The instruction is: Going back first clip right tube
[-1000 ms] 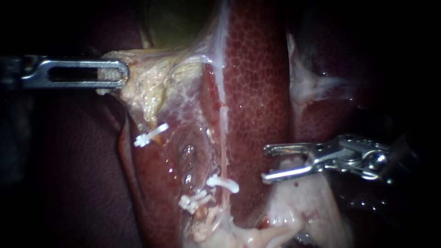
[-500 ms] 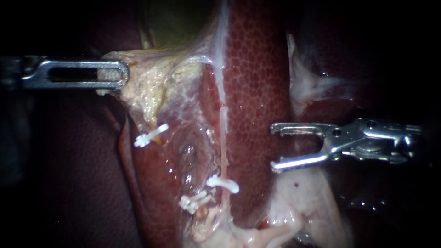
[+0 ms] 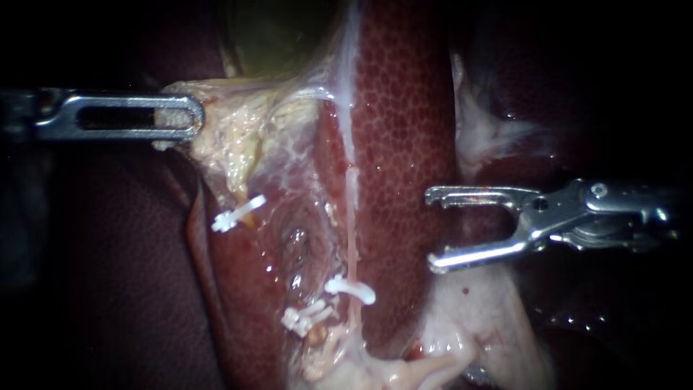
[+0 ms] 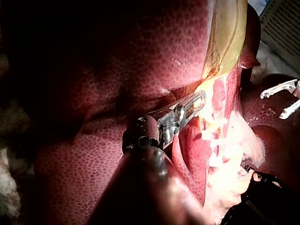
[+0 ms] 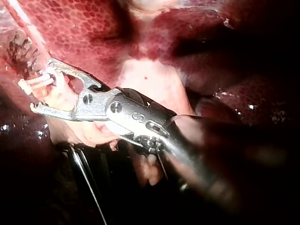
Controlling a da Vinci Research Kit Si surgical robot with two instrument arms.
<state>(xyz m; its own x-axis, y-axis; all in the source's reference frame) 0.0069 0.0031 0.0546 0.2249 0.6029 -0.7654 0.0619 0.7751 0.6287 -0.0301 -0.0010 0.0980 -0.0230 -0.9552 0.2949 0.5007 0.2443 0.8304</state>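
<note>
Bright middle, black edges.
In the endoscope view, light from the camera falls on the liver (image 3: pixel 404 130), the borders sink into darkness, and the metal of the right instrument (image 3: pixel 432 230) glints. In the left wrist view, glare washes the pale tissue (image 4: pixel 225 159) white, and much of the liver lies in deep shadow.

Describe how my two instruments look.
The left instrument ends in bright silver jaws, long and flat, with a rounded tip and one long oval slot. The right instrument has shiny silver jaws shaped like a two-pronged fork with small hooked tips. Behind them sit a round pivot pin and a dark shaft.
</note>
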